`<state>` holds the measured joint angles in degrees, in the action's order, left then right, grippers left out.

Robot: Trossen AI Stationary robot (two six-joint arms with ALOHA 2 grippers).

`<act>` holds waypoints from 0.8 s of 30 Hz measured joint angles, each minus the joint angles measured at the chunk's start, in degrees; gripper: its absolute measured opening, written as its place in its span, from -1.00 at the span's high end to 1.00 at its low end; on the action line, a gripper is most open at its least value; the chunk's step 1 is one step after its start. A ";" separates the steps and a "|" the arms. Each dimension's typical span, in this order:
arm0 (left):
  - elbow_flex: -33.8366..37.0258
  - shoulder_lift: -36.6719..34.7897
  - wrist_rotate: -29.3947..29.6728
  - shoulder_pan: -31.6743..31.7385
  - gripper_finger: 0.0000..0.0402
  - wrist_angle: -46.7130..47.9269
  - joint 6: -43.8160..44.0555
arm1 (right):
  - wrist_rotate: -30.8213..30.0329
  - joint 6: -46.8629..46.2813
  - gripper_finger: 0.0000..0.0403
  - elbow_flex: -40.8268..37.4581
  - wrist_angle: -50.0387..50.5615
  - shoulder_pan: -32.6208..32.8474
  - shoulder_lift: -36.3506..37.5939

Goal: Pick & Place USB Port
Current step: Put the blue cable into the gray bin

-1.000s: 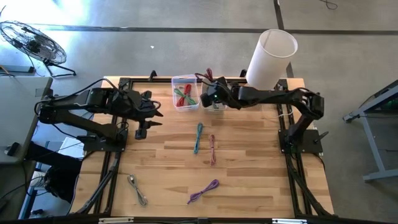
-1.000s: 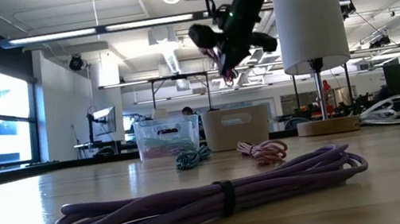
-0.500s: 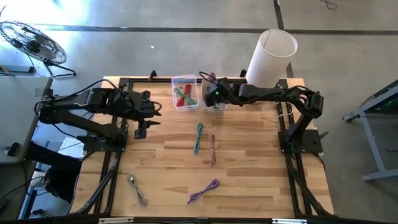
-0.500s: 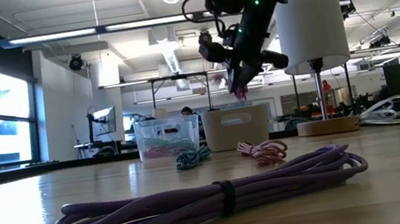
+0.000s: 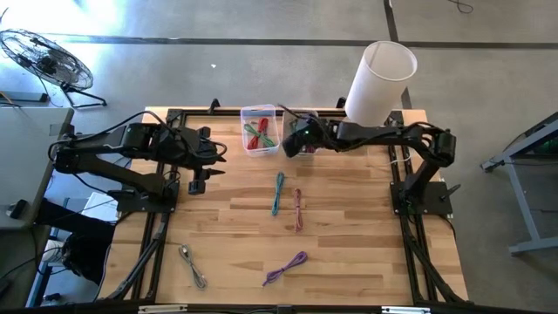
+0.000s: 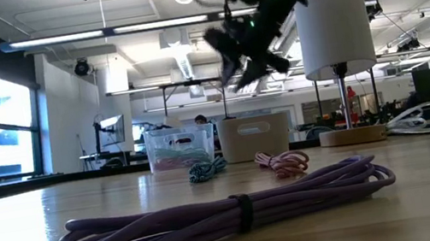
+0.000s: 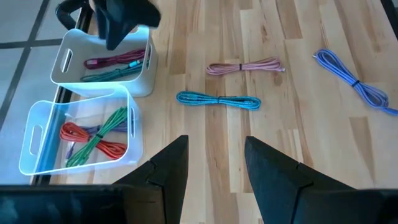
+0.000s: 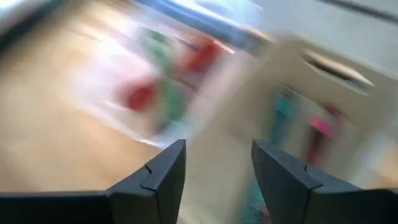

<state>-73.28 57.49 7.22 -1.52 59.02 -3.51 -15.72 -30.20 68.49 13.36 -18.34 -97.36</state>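
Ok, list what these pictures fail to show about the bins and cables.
- White bin: high view, the right gripper covers its contents.
- Clear bin: right wrist view, motion blur smears the cables inside.
- Purple cable: low view, its near end is cut off by the edge.
- Silver cable: high view, too small for connectors.

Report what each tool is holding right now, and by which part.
Nothing is held. The right tool hangs open and empty above the white bin, where a magenta cable lies. The left tool is open and empty over bare table.
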 joint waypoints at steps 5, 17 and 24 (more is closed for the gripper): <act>0.02 0.02 -2.24 0.02 0.23 0.91 -0.02 | 11.26 7.72 0.10 0.04 -12.11 1.89 4.24; 0.04 0.02 -8.76 0.00 0.23 4.09 0.66 | 39.25 15.83 0.10 0.11 -14.82 13.75 18.25; 0.07 0.87 -0.83 0.02 0.23 3.82 14.43 | 28.24 26.76 0.10 0.11 -9.24 26.61 24.44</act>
<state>-73.21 58.37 6.39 -1.50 62.85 10.93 12.51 -3.43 68.60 4.12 8.26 -72.92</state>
